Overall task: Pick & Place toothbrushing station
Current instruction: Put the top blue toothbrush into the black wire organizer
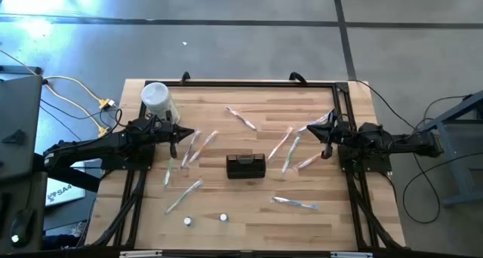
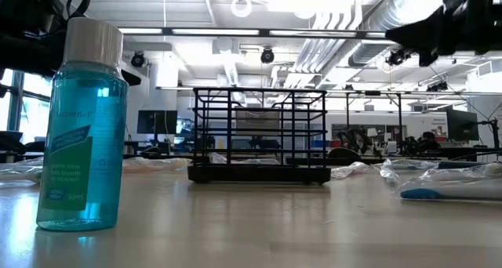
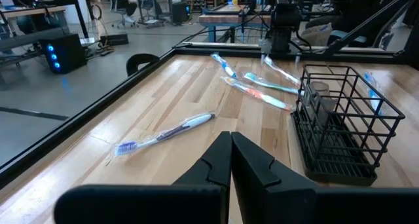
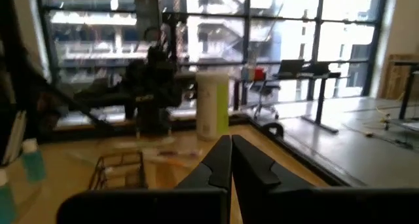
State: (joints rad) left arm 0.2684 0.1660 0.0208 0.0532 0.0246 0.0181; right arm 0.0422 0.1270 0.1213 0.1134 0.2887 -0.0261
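I am looking down on a wooden bench with both of my arms waiting at its sides. The left gripper and the right gripper are both hanging above the wood with their jaws pressed together, holding nothing. The toothbrushing station, a small black wire holder, is standing upright about midway between the two sets of jaws, well apart from each, probably so either arm can reach it. Its long axis is running across the bench, roughly along the line from one gripper to the other, with its open top facing up. Wrapped toothbrushes are lying scattered around it (none touching it, as far as I can tell). A white container is standing just beyond the left jaws.
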